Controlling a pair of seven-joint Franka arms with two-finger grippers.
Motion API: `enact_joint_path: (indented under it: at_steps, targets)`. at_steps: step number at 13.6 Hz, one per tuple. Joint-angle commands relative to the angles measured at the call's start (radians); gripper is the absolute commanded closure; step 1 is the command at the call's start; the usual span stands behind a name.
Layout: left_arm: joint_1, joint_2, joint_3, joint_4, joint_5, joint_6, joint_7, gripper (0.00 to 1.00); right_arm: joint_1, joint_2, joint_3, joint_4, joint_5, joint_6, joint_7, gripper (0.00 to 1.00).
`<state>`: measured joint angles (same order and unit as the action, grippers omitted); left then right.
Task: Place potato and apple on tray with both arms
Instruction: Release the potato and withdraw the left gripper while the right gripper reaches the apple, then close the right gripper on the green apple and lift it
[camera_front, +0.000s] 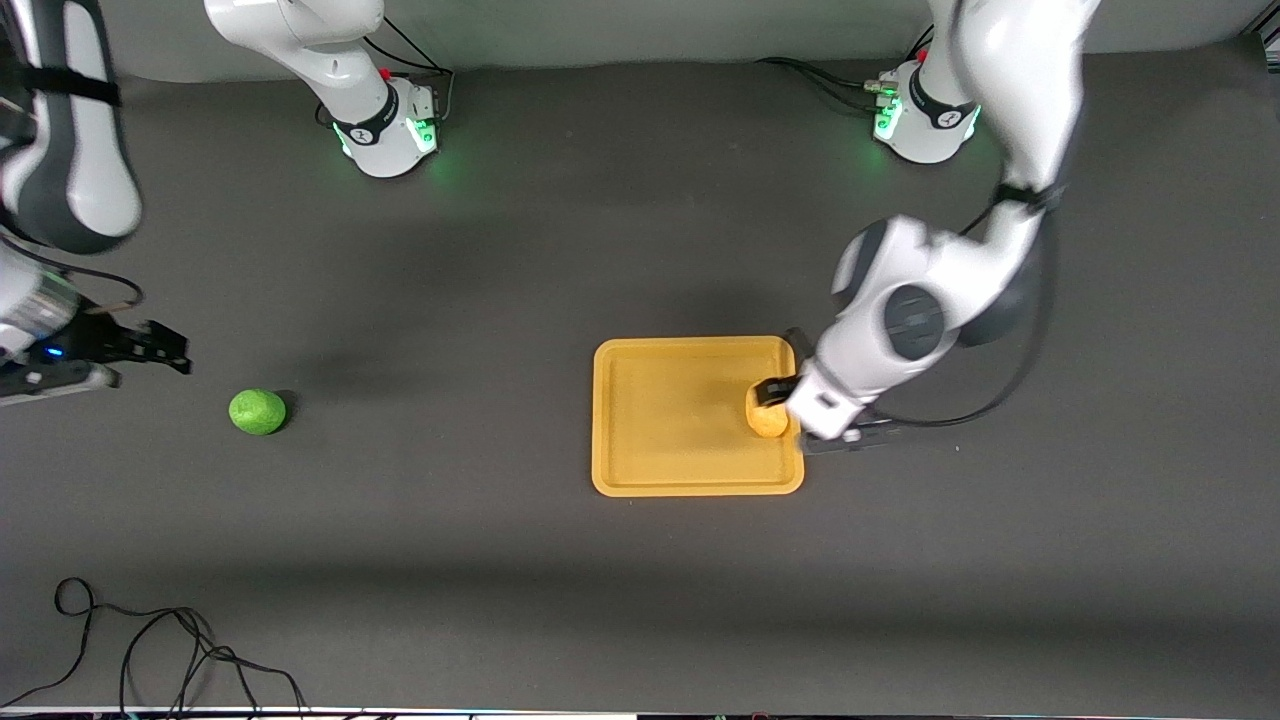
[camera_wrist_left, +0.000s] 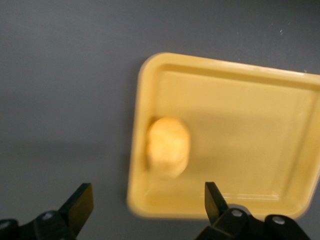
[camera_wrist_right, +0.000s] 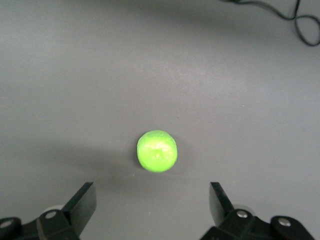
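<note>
Left gripper (camera_wrist_left: 145, 207) hangs over the tray (camera_front: 620, 470) at the edge toward the left arm's end of the table, its fingers (camera_wrist_left: 80, 205) spread wide and holding nothing. Below it the potato (camera_front: 765, 415) lies inside the tray, just beside that rim; in the left wrist view the potato (camera_wrist_left: 168, 147) sits free between and ahead of the two fingertips, touching neither, with the tray (camera_wrist_left: 250, 85) stretching away from it.

Right gripper (camera_front: 165, 348) is up over bare table at the right arm's end, also wide open and empty. The apple (camera_front: 257, 411) rests on the table well apart from the tray, toward the right arm's end. In the right wrist view the apple (camera_wrist_right: 157, 151) lies ahead of the spread fingers (camera_wrist_right: 82, 202), clear of both.
</note>
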<state>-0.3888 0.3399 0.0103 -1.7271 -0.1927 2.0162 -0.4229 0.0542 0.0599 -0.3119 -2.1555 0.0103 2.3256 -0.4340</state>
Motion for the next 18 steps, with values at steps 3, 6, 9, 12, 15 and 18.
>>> enact_joint_path:
  at_steps: [3, 6, 9, 12, 15, 18]
  targets:
    - [0.138, -0.231, -0.001, -0.093, 0.174, -0.148, 0.119, 0.02, -0.004, 0.158, -0.007, -0.063, 0.14, 0.185, -0.055, 0.0]
    - [0.247, -0.343, -0.003, -0.233, 0.185, -0.099, 0.287, 0.12, -0.008, 0.257, -0.007, -0.058, 0.214, 0.273, -0.144, 0.0]
    - [0.339, -0.375, -0.001, -0.259, 0.19, -0.091, 0.402, 0.08, -0.007, 0.339, -0.006, -0.055, 0.215, 0.365, -0.15, 0.0]
    - [0.381, -0.381, -0.001, -0.183, 0.19, -0.106, 0.414, 0.0, -0.004, 0.354, -0.003, -0.053, 0.215, 0.35, -0.15, 0.0]
    - [0.399, -0.358, -0.001, -0.044, 0.196, -0.235, 0.408, 0.0, -0.005, 0.367, -0.001, -0.046, 0.215, 0.34, -0.149, 0.44]
    - [0.421, -0.305, -0.001, 0.11, 0.197, -0.405, 0.403, 0.0, -0.004, 0.365, -0.001, 0.018, 0.215, 0.263, -0.146, 0.64]
